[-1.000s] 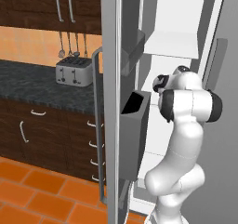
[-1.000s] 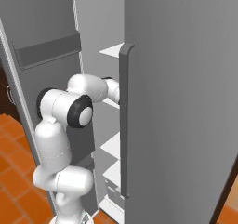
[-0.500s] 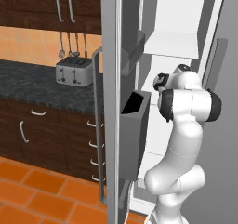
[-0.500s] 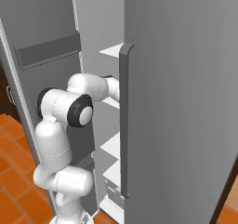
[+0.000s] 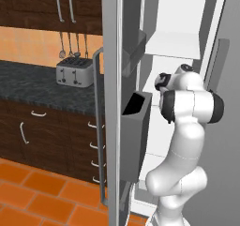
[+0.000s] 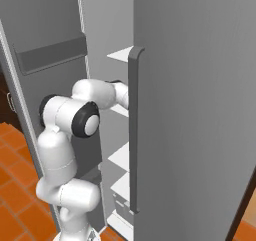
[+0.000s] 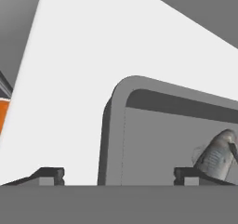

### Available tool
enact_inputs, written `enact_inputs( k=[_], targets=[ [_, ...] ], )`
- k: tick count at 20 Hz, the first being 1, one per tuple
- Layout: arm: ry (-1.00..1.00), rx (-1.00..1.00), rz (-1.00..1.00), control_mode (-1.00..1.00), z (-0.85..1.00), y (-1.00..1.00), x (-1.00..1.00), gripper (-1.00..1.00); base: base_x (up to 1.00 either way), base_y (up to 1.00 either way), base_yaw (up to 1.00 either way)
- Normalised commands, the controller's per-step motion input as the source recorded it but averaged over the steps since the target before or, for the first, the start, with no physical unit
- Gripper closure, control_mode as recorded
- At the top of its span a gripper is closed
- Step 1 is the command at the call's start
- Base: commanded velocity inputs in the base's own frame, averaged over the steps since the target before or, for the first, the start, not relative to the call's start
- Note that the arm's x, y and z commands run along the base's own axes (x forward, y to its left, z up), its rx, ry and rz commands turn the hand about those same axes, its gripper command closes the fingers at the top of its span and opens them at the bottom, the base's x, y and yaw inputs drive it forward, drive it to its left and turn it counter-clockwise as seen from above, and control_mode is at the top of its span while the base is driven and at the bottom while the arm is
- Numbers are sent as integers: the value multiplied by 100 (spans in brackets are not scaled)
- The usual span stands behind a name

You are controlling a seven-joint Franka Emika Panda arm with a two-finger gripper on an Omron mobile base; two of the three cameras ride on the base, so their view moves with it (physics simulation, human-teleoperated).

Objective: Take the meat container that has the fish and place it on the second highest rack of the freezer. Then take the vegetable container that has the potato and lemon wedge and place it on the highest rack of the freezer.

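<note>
I have the claw (image 7: 119,174) spread wide over a white shelf (image 7: 69,93) — the grey tray's (image 7: 116,139) rim sits between its fingers, the fish (image 7: 216,158) lying inside, just right — in the freezer (image 5: 178,42).

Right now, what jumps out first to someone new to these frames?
The white arm reaches deep into the open freezer, elbow bent at mid-height. In the hand view, a grey meat container sits on a white rack, the fish lying inside, the open gripper straddling its near corner.
</note>
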Motion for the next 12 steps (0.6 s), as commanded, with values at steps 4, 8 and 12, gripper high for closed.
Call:
enact_inputs(
  k=[4, 8, 12],
  targets=[
    [-33, 0, 0, -100, 2, 0, -59, -100, 0, 0, 0],
    [-27, 0, 0, -100, 14, 11, -35, -100, 0, 0, 0],
    [-15, -3, -1, -100, 31, 17, -31, -100, 0, 0, 0]
  ],
)
